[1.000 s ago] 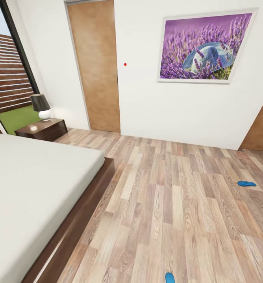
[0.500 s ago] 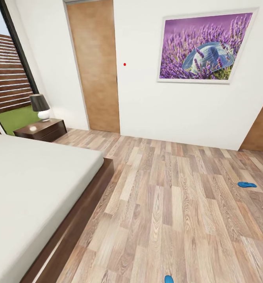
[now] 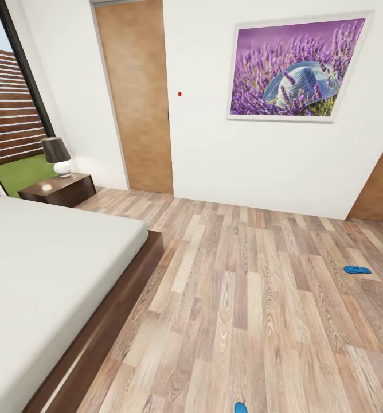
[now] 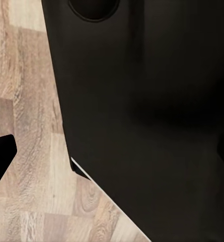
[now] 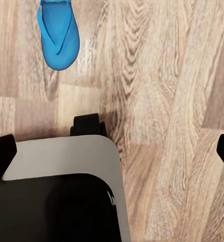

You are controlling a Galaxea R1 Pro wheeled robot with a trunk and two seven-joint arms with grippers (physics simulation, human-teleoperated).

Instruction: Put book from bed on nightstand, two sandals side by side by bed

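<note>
R gripper (image 5: 112, 151) fingertips well apart, holding nothing; L state can't tell. One sandal (image 5: 58, 34) on floor just ahead of R gripper, other sandal (image 3: 358, 269) well off. Recommend approaching near sandal first, base squared up before reaching.

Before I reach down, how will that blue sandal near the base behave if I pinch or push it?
The blue sandal looks thin and flat, so it is probably light and somewhat floppy. Lying flat on the glossy wooden floor, it may slide rather than tip when pushed. Its thong strap seems the likeliest part to pinch.
</note>
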